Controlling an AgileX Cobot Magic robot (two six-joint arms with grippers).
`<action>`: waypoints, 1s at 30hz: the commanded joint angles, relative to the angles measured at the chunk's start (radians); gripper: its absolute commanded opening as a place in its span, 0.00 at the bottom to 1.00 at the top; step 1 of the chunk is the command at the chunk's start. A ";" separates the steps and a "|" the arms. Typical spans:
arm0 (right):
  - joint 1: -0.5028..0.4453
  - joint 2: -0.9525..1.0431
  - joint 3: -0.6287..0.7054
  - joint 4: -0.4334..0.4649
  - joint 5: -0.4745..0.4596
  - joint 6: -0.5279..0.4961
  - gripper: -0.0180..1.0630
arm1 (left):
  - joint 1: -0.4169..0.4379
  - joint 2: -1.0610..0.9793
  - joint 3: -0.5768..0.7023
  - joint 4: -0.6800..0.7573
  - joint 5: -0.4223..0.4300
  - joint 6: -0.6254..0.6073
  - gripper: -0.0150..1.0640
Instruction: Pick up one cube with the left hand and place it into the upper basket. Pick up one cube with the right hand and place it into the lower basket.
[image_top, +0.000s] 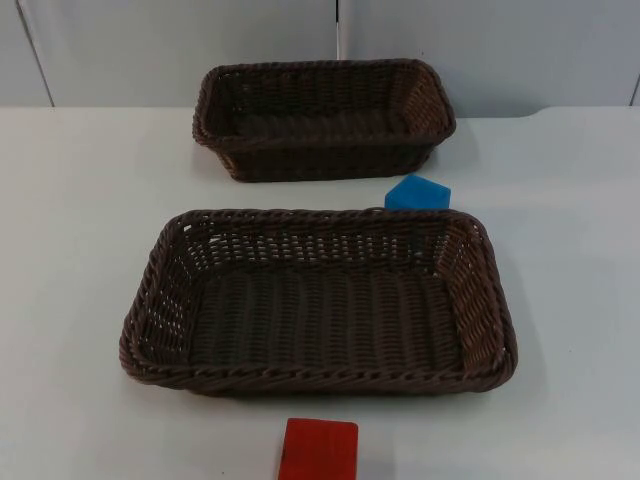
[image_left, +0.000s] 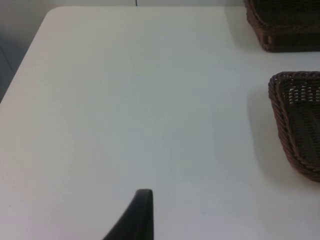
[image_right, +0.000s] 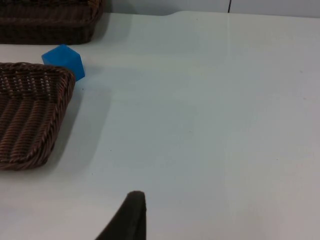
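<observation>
Nothing is placed yet: upper basket (image_top: 325, 118) and lower basket (image_top: 320, 300) are seen empty. Blue cube (image_top: 418, 192) and red cube (image_top: 318, 450) are left on the table (image_top: 80, 200). Jaw state of left gripper (image_left: 135, 220) and right gripper (image_right: 127, 220) cannot be told.

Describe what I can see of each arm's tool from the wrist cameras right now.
Each wrist view shows one fingertip: the left tool's fingertip is matte black, narrow and curved, tapering to a rounded tip. The right tool's fingertip looks the same: black, smooth, no markings visible. The rest of each arm is out of frame.

Black tapered fingertip (image_left: 142, 210), matte.
</observation>
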 joint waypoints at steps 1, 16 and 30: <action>-0.006 -0.004 0.002 0.002 -0.007 0.000 0.99 | -0.006 -0.003 0.006 0.000 -0.010 -0.003 0.99; -0.006 -0.004 0.002 0.002 -0.007 0.000 0.99 | -0.006 -0.003 0.006 -0.011 -0.010 -0.003 0.99; -0.006 -0.004 0.002 0.004 -0.007 0.000 0.99 | -0.006 0.009 -0.003 -0.018 0.003 -0.003 0.99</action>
